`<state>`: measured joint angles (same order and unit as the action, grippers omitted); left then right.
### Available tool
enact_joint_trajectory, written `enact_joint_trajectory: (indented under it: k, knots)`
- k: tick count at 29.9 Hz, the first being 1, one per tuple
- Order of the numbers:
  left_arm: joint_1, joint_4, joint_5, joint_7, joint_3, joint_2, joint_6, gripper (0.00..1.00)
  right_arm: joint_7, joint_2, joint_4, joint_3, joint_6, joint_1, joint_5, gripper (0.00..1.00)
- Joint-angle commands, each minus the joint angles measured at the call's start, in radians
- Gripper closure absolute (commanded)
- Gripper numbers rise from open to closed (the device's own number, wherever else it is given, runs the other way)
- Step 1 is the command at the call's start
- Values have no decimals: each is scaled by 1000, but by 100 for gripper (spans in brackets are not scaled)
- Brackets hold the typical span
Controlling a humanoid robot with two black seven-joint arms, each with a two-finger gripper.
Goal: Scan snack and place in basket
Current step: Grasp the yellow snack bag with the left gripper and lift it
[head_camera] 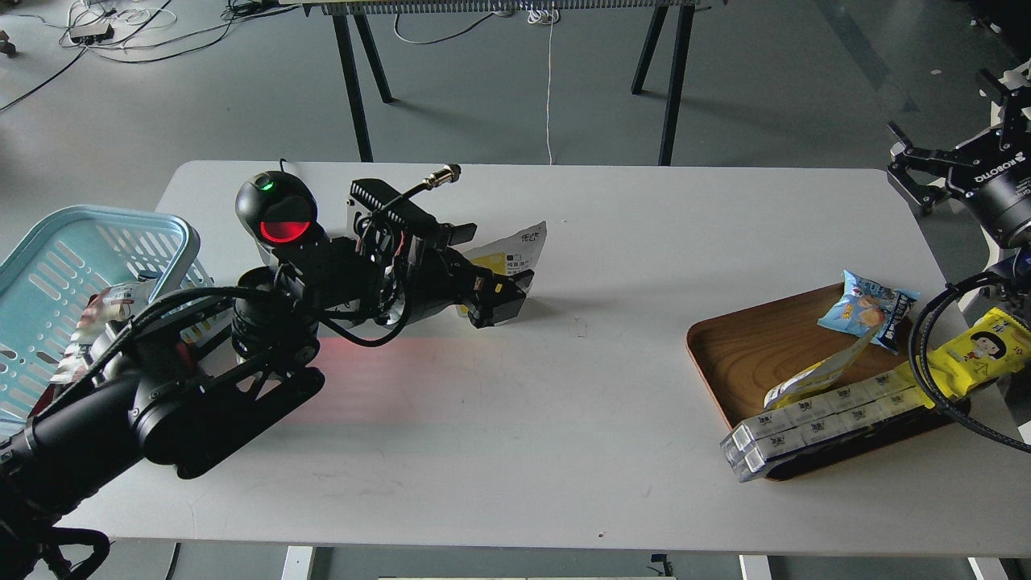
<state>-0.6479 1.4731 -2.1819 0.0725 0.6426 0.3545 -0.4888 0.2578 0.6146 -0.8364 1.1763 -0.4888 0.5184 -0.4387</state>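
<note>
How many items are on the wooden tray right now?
4: a blue packet at the back, a yellow cartoon-face pack at right, a pouch mid-tray, and a long clear box along the front. Others may be hidden.

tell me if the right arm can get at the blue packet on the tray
Probably yes: the right gripper hangs off the table's right edge, and the blue packet lies uncovered on the wooden tray below it.

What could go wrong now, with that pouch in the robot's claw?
The left claw grips the snack pouch only near its bottom, so it might flop or slip. The scanner stands between it and the blue basket, so a swing across might knock it.
</note>
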Motion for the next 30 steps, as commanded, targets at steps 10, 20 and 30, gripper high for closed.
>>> enact_joint_trajectory:
  k: [10,20,30]
  knots:
    - [20,-114,0,10,9,-77,0,21,0,1,-1,5,0,2,-2,7]
    - [16,-128,0,26,14,-74,0,48,0,-1,-3,-1,0,-1,-2,7]
    - [7,-117,0,58,19,-69,0,99,0,-1,-7,-6,0,-1,-2,7]
